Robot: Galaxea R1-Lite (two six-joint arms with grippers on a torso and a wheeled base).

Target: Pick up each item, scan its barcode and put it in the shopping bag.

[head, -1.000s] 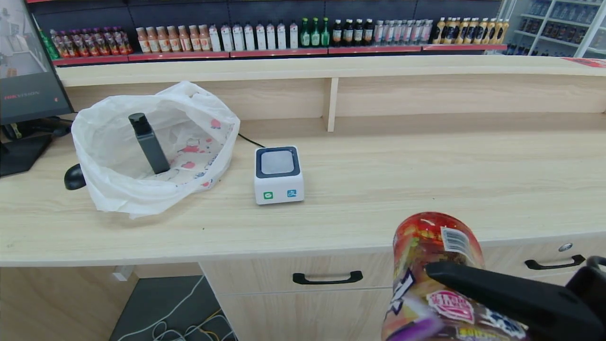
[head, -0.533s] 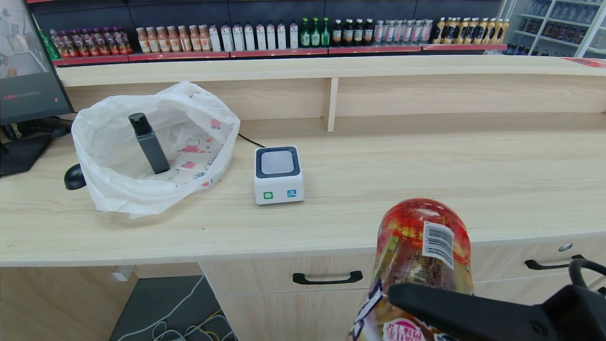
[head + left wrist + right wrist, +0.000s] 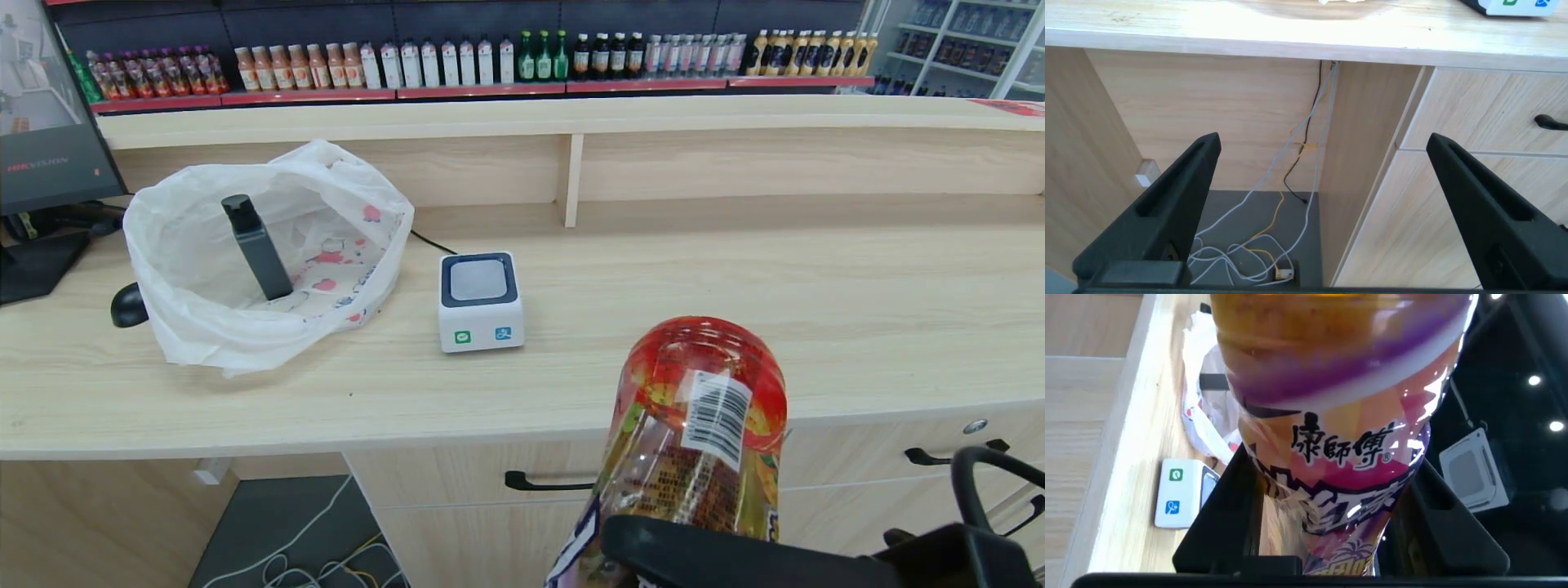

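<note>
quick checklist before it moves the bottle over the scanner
1. Grip: right hand shut on the bottle, a finger on each side: ok.
2. Barcode facing the scanner: not ok, it faces up, and the scanner's window faces up too.
3. Scanner window uncovered: ok.
4. Shopping bag open, with room beside the dark bottle standing in it: ok.
5. Left hand out of the way: ok, open, in front of the counter edge.
</note>
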